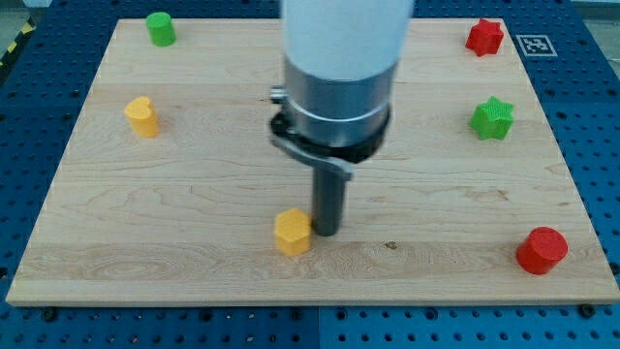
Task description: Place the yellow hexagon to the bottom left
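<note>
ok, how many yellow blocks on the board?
2. The yellow hexagon sits bottom centre, touching my tip on its left side. The other yellow block is at the view's left, upper half. The arm could hide more behind it.

no readable text, only a black-and-white fiducial marker point(532, 45), top right

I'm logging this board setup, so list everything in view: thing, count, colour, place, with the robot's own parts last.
Yellow hexagon: one, yellow, bottom centre of the board.
Yellow block: one, yellow, the view's left, shape unclear.
Green cylinder: one, green, top left.
Red star: one, red, top right.
Green star: one, green, the view's right.
Red cylinder: one, red, bottom right.
Board: one, pale wood, on a blue table.
Marker tag: one, black and white, top right, off the board.
My tip: one, dark rod, just right of the yellow hexagon, close or touching.
</note>
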`<state>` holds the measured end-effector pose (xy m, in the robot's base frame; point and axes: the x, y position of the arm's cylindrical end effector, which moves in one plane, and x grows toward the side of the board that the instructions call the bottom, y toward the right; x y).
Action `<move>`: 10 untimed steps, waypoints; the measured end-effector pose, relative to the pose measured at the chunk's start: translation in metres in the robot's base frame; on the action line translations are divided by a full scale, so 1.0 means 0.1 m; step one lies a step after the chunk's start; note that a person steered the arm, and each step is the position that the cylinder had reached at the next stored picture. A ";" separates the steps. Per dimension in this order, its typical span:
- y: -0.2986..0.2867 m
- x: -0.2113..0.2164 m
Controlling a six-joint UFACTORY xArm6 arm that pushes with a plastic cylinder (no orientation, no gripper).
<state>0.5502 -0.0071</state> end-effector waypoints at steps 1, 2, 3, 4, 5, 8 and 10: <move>-0.34 0.04; -0.03 0.20; -0.40 0.23; -0.95 0.17; -1.34 0.17; -1.30 0.07; -1.25 0.41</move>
<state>0.5911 -0.1316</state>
